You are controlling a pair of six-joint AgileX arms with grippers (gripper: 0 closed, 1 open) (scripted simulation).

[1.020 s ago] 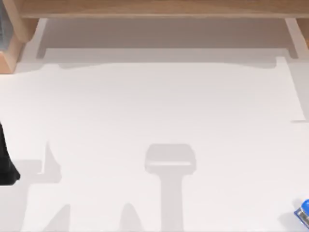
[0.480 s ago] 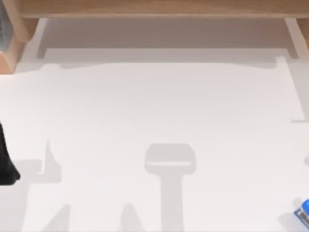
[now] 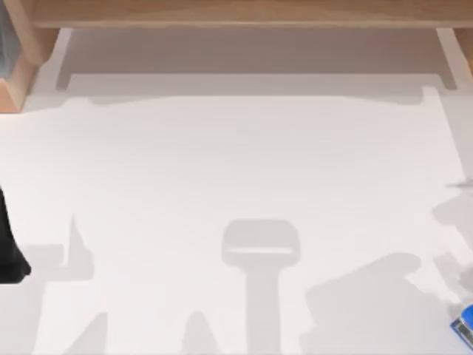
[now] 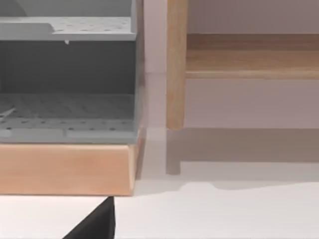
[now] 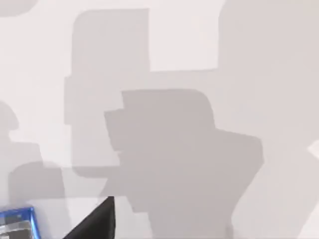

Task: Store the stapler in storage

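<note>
Only partly seen, the stapler (image 3: 464,330) is cut off at the table's (image 3: 236,170) right edge.

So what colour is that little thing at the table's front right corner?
Bright blue with a pale grey rim: the small stapler, clearest in the top view.
</note>
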